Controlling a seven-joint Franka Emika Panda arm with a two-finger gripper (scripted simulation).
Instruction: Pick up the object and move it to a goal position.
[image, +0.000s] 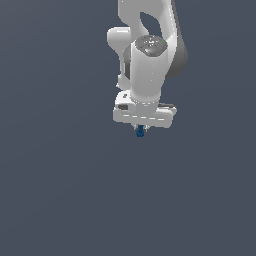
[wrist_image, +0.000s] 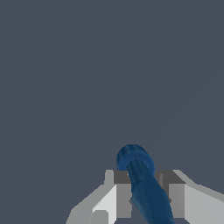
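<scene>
The object is a small dark blue peg (image: 140, 132) with a rounded end. In the exterior view only its tip shows, just under the white gripper (image: 140, 129), near the middle of the picture. In the wrist view the peg (wrist_image: 142, 181) runs between the two grey fingers (wrist_image: 120, 194), its rounded end pointing away from the camera. The gripper (wrist_image: 144, 192) is shut on the peg. The fingers touch the peg on both sides. Whether the peg rests on the ground or hangs above it cannot be told.
A plain dark grey surface (image: 60, 190) fills both views. The white arm (image: 150, 55) rises toward the top of the exterior view. No other object and no goal marker shows.
</scene>
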